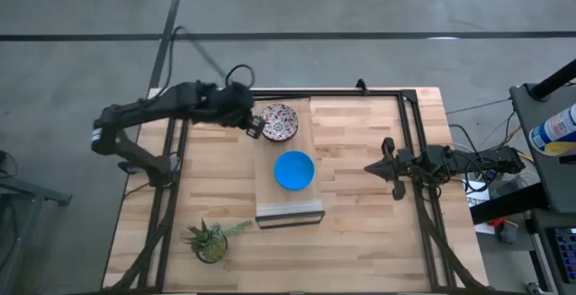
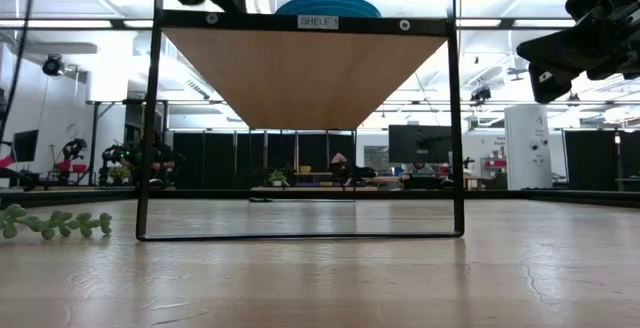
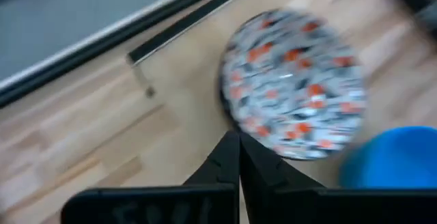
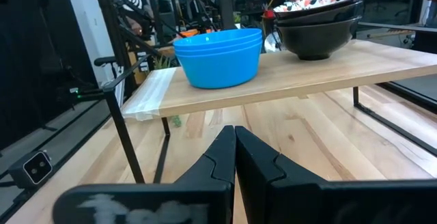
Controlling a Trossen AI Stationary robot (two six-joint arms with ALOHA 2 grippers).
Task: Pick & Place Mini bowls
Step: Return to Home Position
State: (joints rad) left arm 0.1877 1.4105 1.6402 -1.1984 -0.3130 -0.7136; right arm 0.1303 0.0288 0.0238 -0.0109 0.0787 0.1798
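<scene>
On a raised wooden shelf (image 1: pixel 286 201) sit a stack of floral mini bowls (image 1: pixel 279 121) with dark outer walls and a stack of blue mini bowls (image 1: pixel 294 170). My left gripper (image 1: pixel 254 127) is shut and hovers at the floral stack's left rim. In the left wrist view its tips (image 3: pixel 238 145) point at the top floral bowl (image 3: pixel 295 87), with a blue bowl (image 3: pixel 396 164) beyond. My right gripper (image 1: pixel 382 165), shut, waits right of the shelf. The right wrist view shows its fingers (image 4: pixel 234 142) facing the blue stack (image 4: pixel 218 57) and the floral stack (image 4: pixel 317 22). My left gripper comes from the table's left, slanting down, with its shut fingertips (image 3: pixel 235 138) right beside the near rim (image 3: pixel 229 104) of the top floral bowl. I cannot tell whether they touch it. The bowl rests on its stack on the shelf.
A small green potted plant (image 1: pixel 211 238) stands near the table's near-left corner, its leaves (image 2: pixel 50 222) showing in the low view. The shelf's black metal frame (image 2: pixel 300 236) stands mid-table. Black rails (image 1: pixel 409 133) run along the table's sides. Bare wood lies right of and in front of the shelf.
</scene>
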